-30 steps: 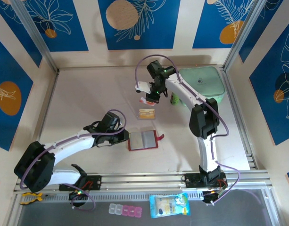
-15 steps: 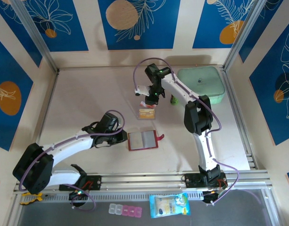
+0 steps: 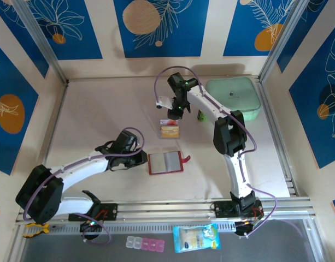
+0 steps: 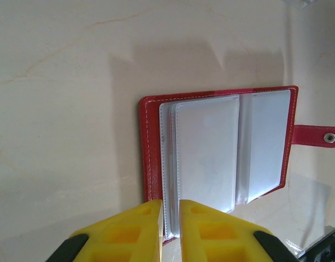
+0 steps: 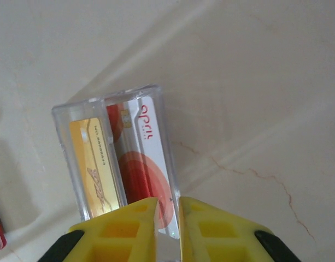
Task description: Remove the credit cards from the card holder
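While my left gripper [image 3: 146, 160] is part open at the edge of the card holder [image 3: 167, 162] at frame centre, I cannot tell if my right gripper [image 5: 168, 224], low over the credit cards [image 5: 140, 164] in the clear tray [image 5: 60, 117] just above, pinches one, so lifting may drag it out.

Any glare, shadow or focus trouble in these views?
Top external: even light, soft arm shadows on the table. Left wrist: card holder sharp, its clear sleeves wash pale. Right wrist: tray glints, print on the red-and-white card readable, yellow fingers soft.
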Motion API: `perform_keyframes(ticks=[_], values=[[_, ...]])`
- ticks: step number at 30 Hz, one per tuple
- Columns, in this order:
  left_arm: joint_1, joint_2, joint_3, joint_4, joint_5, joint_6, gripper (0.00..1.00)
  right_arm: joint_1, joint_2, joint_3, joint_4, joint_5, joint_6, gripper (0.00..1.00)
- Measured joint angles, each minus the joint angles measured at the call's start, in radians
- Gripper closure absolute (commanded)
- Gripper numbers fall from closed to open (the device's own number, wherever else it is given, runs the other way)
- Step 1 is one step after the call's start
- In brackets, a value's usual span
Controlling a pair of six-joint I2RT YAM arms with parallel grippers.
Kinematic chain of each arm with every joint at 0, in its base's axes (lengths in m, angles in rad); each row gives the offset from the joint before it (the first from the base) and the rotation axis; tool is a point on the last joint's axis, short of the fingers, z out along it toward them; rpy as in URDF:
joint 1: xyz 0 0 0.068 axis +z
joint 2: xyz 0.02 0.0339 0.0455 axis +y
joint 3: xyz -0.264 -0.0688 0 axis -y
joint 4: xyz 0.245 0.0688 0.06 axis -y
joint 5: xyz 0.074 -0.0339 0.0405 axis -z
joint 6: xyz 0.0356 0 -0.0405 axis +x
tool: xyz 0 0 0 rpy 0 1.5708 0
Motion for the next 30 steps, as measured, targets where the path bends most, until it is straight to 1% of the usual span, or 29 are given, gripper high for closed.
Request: perform_keyframes(ticks=[6,14,22,26,30], values=[[0.001,0.027,0.000,0.024,0.008,0.000,0.83,0.000,-0.103,-0.150,0.099,-0.002,0.140,0.82],[0.002,0.097,0.000,0.084,0.040,-0.001,0.84,0.015,-0.328,-0.443,0.258,-0.046,0.436,0.83],[0.002,0.163,0.004,0.128,0.068,-0.001,0.87,0.086,-0.523,-0.745,0.417,-0.105,0.719,0.83],[0.002,0.176,0.008,0.128,0.067,-0.001,0.89,0.117,-0.576,-0.835,0.476,-0.120,0.851,0.87],[0.002,0.202,0.010,0.128,0.067,0.000,0.91,0.143,-0.616,-0.915,0.544,-0.143,1.000,0.88]])
